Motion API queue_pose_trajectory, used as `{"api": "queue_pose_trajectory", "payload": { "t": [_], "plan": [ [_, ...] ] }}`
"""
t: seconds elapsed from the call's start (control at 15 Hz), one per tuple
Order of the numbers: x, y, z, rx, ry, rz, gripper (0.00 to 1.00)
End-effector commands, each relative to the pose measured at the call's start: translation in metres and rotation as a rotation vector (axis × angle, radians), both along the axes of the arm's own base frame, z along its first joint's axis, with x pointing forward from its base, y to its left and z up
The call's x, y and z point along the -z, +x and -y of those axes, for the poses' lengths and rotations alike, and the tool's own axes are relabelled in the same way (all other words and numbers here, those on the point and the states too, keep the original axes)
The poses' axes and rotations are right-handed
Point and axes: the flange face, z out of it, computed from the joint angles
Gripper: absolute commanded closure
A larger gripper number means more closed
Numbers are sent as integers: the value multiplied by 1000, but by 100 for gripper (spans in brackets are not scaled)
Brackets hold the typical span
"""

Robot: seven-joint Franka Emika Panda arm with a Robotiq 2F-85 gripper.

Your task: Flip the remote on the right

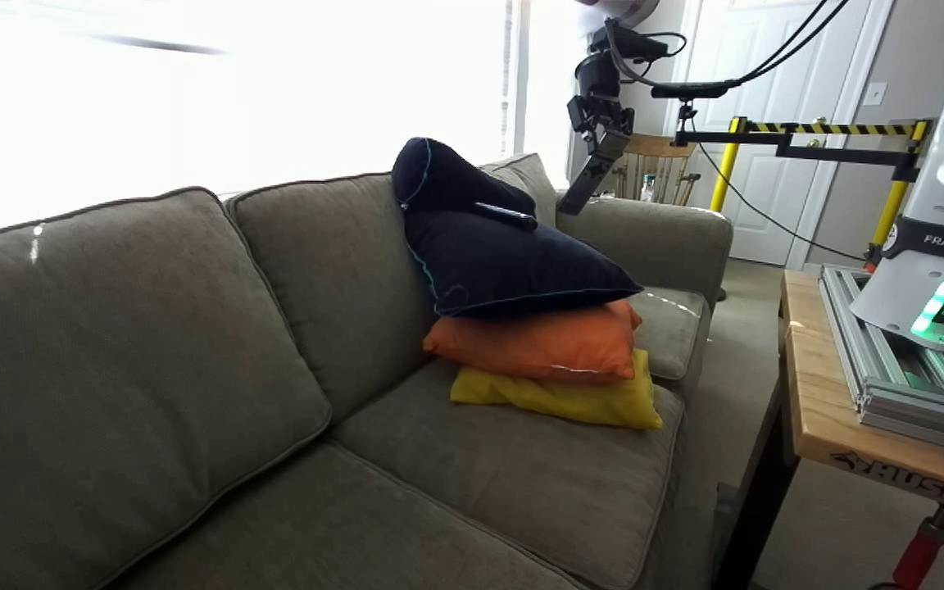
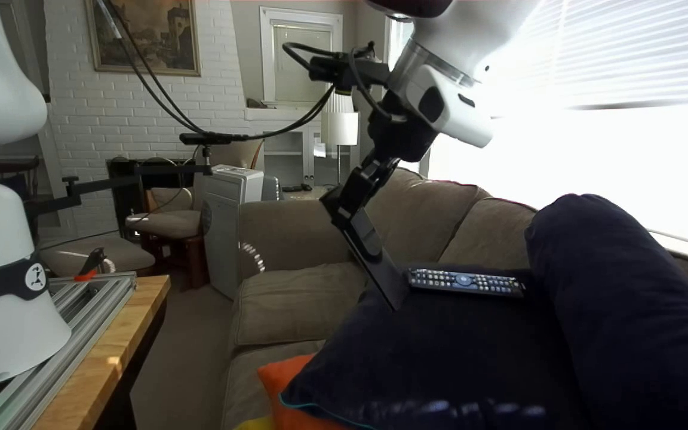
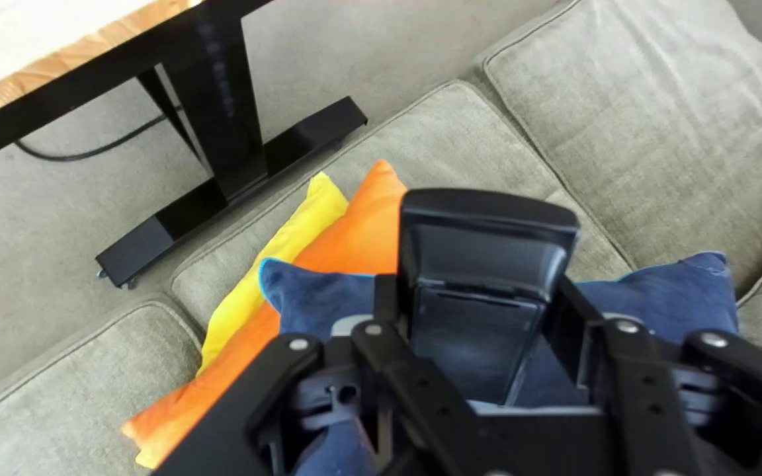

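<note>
In an exterior view, the jaws are clamped on a black remote slanting toward 5 o'clock. A second remote lies buttons up on a navy pillow, at 2 to 3 o'clock from the held tip; a raised navy roll stands just beside its 3 o'clock end, while the pillow's surface spreads to a piped edge at 8 o'clock. In an exterior view, the pillow tops an orange cushion, and open air parts the two remotes.
</note>
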Motion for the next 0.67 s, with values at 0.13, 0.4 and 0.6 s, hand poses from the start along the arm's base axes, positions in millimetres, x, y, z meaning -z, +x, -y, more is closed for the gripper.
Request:
{"api": "queue_pose_trajectory", "payload": {
  "t": [0.13,0.4,0.6],
  "plan": [
    [15,38,11,54,204,-33,69],
    [22,56,11,111,253,-55,69],
    [26,68,10,117,219,-75,69]
  ]
}}
